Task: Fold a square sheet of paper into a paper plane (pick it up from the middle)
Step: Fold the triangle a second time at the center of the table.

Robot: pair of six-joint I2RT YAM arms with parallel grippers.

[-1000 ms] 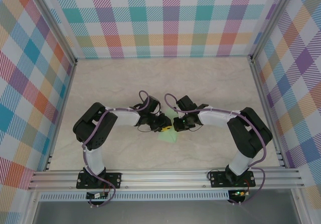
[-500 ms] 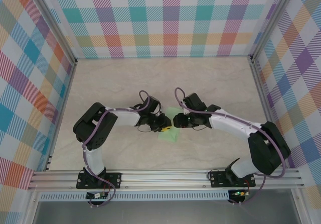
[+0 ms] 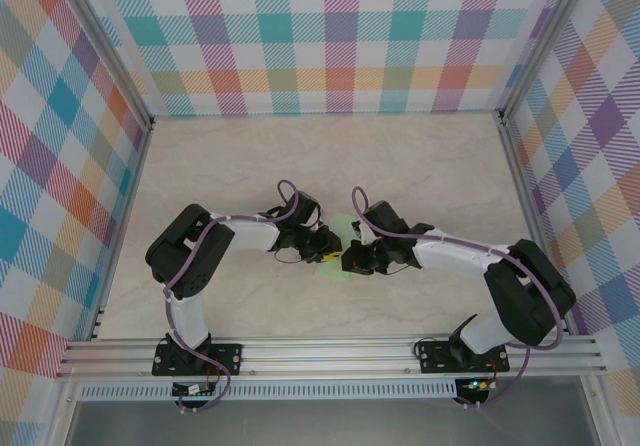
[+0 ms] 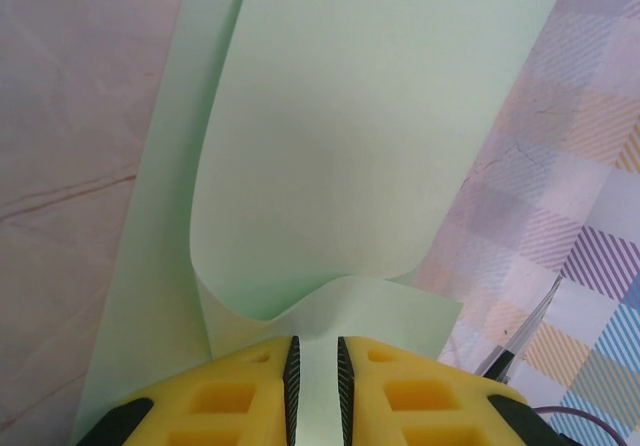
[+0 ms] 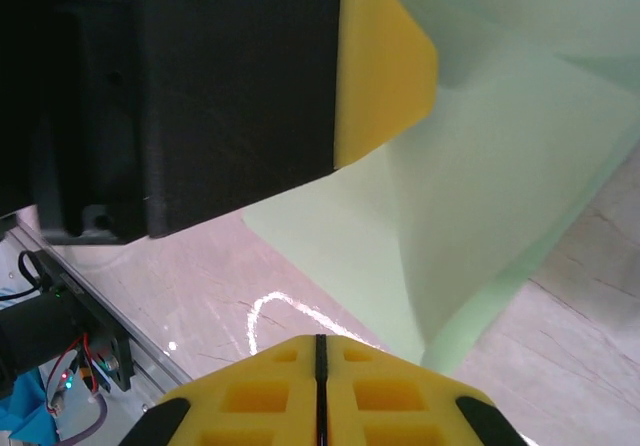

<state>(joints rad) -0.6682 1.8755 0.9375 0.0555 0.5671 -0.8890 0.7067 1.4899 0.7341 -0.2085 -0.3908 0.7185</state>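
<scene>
Since half a second ago, the right arm (image 3: 470, 261) has drawn back towards the near side of the table. Its elbow is less extended, and its gripper has moved from beside the far edge of the paper to the paper's right-hand side. The left arm (image 3: 215, 236) has not shifted.

Left gripper (image 3: 328, 251): part shut over the sheet of paper (image 3: 333, 271). In the left wrist view, a raised flap of the sheet (image 4: 370, 146) runs down between the yellow fingers (image 4: 400, 391) of the gripper (image 4: 315, 351), and the pads stand apart. One layer lies flat on the marbled table (image 4: 70, 116). A second layer curls up from it between the fingers.

Right gripper (image 3: 352, 259): closed and empty. In the right wrist view, its two yellow fingers (image 5: 250, 391) meet along a thin seam, with nothing between them at the gripper (image 5: 320, 344). The tips stand just short of the sheet's near edge and apart from it.

Sheet of paper: pale mint green, partly folded, near the middle of the table (image 3: 230, 166) between the two grippers. The right wrist view shows the paper (image 5: 500, 176) with a crease and overlapping layers. The left gripper's yellow finger (image 5: 385, 76) and black body sit over its upper left part. Whether the flat layer's corners are aligned cannot be determined.
</scene>
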